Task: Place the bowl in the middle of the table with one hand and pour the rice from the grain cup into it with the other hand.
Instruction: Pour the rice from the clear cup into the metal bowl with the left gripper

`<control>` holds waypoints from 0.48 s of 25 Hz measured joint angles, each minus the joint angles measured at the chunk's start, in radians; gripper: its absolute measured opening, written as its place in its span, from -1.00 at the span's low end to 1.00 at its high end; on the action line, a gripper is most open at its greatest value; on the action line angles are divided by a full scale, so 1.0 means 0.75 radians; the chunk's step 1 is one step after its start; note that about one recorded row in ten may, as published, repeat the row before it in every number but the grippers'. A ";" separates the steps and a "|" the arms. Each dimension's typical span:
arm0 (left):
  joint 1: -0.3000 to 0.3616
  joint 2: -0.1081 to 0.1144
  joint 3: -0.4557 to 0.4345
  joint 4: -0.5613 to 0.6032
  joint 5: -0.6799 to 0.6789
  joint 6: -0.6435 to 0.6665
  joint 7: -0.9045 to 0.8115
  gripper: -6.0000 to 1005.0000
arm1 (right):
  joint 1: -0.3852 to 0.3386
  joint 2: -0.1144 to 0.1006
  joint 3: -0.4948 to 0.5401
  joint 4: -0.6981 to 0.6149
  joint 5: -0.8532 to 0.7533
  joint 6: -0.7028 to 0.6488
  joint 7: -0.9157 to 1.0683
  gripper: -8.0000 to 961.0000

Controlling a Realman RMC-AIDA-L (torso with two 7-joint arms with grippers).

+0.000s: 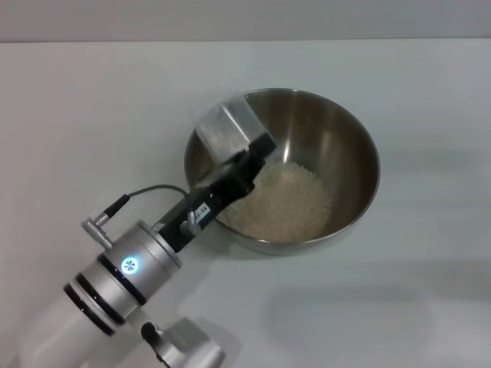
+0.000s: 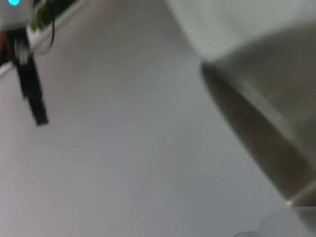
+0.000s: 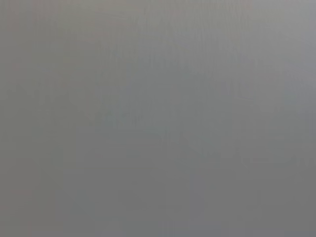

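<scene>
The steel bowl [image 1: 349,149] sits on the white table [image 1: 84,115] a little right of centre, with a mound of rice [image 1: 285,201] in its bottom. My left gripper [image 1: 253,151] reaches in from the lower left and is shut on the translucent grain cup [image 1: 226,126], which is held tipped over the bowl's left rim. I cannot tell whether any rice is left in the cup. The left wrist view shows the bowl's outer wall [image 2: 261,140] close up, above the tabletop [image 2: 123,148]. The right gripper is out of the head view, and its wrist view shows only plain grey.
My left arm's silver wrist [image 1: 126,268] and its black cable [image 1: 149,192] cross the table's lower left. My dark right gripper shows at the upper left in the left wrist view.
</scene>
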 joint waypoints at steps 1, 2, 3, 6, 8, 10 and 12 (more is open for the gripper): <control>0.001 0.001 0.010 0.007 -0.005 -0.003 -0.011 -0.94 | -0.001 0.000 0.000 0.000 0.000 -0.001 0.002 -0.15; 0.001 0.000 -0.004 -0.001 -0.022 0.000 -0.021 -0.93 | -0.002 0.000 0.000 0.000 0.000 -0.002 0.005 -0.15; 0.002 0.001 -0.020 -0.013 -0.039 0.006 -0.034 -0.93 | -0.004 0.000 0.000 0.000 0.000 -0.007 0.007 -0.15; 0.010 0.000 0.022 -0.016 -0.039 0.012 -0.036 -0.94 | -0.007 0.000 0.000 0.001 0.000 -0.018 0.012 -0.15; 0.009 0.000 0.010 -0.013 -0.054 0.025 -0.046 -0.94 | -0.009 0.000 0.000 0.001 0.000 -0.020 0.015 -0.15; 0.012 0.000 0.007 -0.009 -0.057 0.029 -0.048 -0.94 | -0.010 0.000 0.000 -0.001 0.000 -0.021 0.016 -0.15; 0.014 0.000 0.014 0.000 -0.054 0.034 -0.048 -0.94 | -0.011 0.000 0.000 -0.001 0.000 -0.025 0.017 -0.15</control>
